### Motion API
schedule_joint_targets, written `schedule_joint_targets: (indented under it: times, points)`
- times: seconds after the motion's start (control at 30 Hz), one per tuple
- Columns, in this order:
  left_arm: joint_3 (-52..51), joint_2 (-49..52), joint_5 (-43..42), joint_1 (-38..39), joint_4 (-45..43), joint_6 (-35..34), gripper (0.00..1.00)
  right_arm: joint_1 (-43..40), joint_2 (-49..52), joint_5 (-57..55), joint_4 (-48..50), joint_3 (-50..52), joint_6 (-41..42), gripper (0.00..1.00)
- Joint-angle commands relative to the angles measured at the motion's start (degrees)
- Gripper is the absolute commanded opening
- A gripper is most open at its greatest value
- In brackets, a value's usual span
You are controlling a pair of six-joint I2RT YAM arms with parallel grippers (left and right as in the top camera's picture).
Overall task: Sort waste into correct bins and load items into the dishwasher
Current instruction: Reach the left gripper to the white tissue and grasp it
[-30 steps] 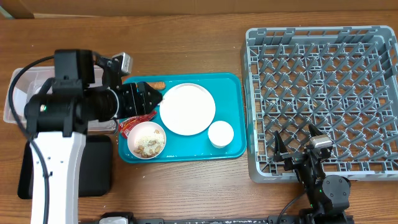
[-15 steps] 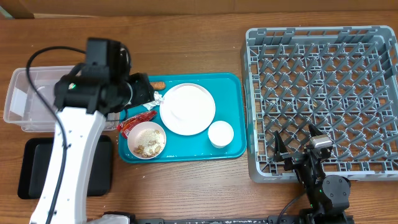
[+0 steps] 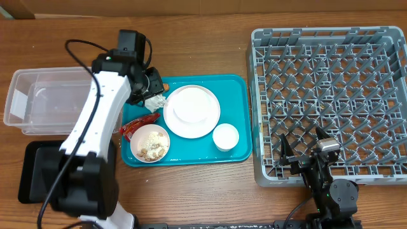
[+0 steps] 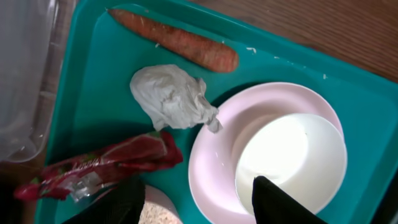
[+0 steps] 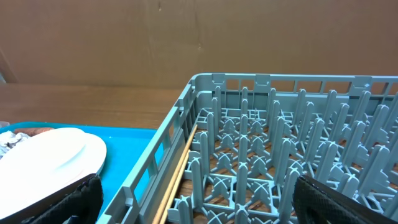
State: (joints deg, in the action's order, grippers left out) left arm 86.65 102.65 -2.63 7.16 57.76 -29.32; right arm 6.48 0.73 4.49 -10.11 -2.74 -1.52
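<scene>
A teal tray [image 3: 235, 86] holds a white plate [image 3: 192, 111], a small white cup [image 3: 225, 137], a bowl of food scraps [image 3: 150, 143], a red wrapper [image 3: 140, 123], a crumpled napkin [image 3: 154, 102] and a carrot [image 3: 163, 86]. My left gripper [image 3: 151, 92] is open and empty above the tray's far left corner. In the left wrist view its fingers [image 4: 199, 205] straddle the plate's rim [image 4: 211, 162], with the napkin [image 4: 171, 96], carrot [image 4: 174, 40] and wrapper [image 4: 99, 165] ahead. My right gripper [image 3: 304, 149] is open and empty at the near edge of the grey dish rack [image 3: 331, 38].
A clear plastic bin [image 3: 38, 102] stands left of the tray, with a black bin [image 3: 38, 172] nearer the front. In the right wrist view, between the open fingers [image 5: 205, 208], the rack [image 5: 261, 143] has wooden chopsticks [image 5: 177, 174] lying along its left wall.
My left arm has come down over the tray's far left corner by the napkin. The right arm has not moved.
</scene>
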Motion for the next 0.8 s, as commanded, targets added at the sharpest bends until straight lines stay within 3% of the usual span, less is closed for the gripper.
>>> schedule_joint_targets:
  times: [0.0,0.33,0.5,0.53,0.57,0.6,0.67,0.77]
  points:
    - [1.2,3.5,3.1,0.2,-0.5,-3.1,0.58,0.3,-0.5,0.2,0.3,-0.1,-0.2,1.00]
    - [1.2,11.8,7.1,0.2,-2.1,-7.5,0.62,0.3,-0.5,0.2,0.3,-0.1,-0.2,1.00]
    - [1.2,15.1,7.1,0.5,-4.1,-7.6,0.59,0.3,-0.6,0.2,0.3,-0.1,-0.2,1.00]
    - [1.2,15.3,6.9,0.5,-4.6,-7.6,0.55,0.3,-0.6,0.2,0.3,-0.1,-0.2,1.00]
    - [1.2,15.4,6.8,0.5,-5.0,-7.6,0.45,0.3,-0.6,0.2,0.3,-0.1,-0.2,1.00]
    - [1.2,15.3,6.8,0.5,-5.4,-7.6,0.28,0.3,-0.5,0.2,0.3,-0.1,-0.2,1.00]
    - [1.5,15.3,6.4,0.5,-5.8,-7.5,0.04,0.3,-0.5,0.2,0.3,-0.1,-0.2,1.00]
    - [2.3,15.3,4.4,0.5,-5.3,-7.5,0.04,0.3,-0.5,0.2,0.3,-0.1,-0.2,1.00]
